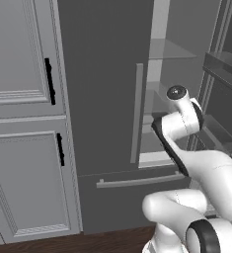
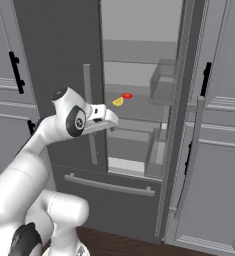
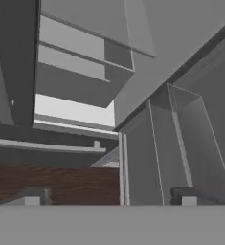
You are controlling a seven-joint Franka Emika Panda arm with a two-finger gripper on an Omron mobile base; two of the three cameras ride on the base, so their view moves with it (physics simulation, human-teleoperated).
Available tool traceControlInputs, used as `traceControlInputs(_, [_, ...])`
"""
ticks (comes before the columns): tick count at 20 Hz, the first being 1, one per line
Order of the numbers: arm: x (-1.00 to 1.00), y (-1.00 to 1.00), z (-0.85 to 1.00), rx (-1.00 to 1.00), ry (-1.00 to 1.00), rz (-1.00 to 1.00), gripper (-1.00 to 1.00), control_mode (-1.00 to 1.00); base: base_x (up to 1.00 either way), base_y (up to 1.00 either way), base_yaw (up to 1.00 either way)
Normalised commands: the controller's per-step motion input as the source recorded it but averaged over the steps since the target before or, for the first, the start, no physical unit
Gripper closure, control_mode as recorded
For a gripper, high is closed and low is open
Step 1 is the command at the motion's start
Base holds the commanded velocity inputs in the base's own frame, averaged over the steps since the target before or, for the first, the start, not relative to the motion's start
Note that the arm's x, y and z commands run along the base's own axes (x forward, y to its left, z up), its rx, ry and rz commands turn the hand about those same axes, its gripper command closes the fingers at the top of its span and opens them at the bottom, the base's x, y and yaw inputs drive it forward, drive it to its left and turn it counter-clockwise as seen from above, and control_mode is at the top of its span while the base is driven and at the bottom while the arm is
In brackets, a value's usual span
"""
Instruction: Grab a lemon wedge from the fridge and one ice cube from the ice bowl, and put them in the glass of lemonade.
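Yellow lemon wedge (image 2: 118,102) (long axis tilted, upper-right), fridge (image 2: 64,60) shelf.

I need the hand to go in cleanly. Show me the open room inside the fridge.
The fridge right door stands open. The shelf right of the small red thing up to the door bin is bare, as is the shelf below. The tight spot is around the lemon wedge.

pale grey panelled cabinets (image 1: 23,148) – black handles (image 1: 49,81) – dark wood floor (image 1: 88,242).
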Motion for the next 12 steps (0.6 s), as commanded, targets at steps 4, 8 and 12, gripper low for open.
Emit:
traceControlInputs(4, [0.44, 0.97, -0.34, 0.45, -0.34, 0.06, -1.0, -1.0, 0.0, 0.0, 0.0])
traceControlInputs(8, [0.39, 0.95, -0.09, 0.39, -0.25, 0.08, -1.0, -1.0, 0.0, 0.0, 0.0])
traceControlInputs(12, [0.2, 0.66, 0.79, 0.07, 0.0, 0.03, -1.0, -1.0, 0.0, 0.0, 0.0])
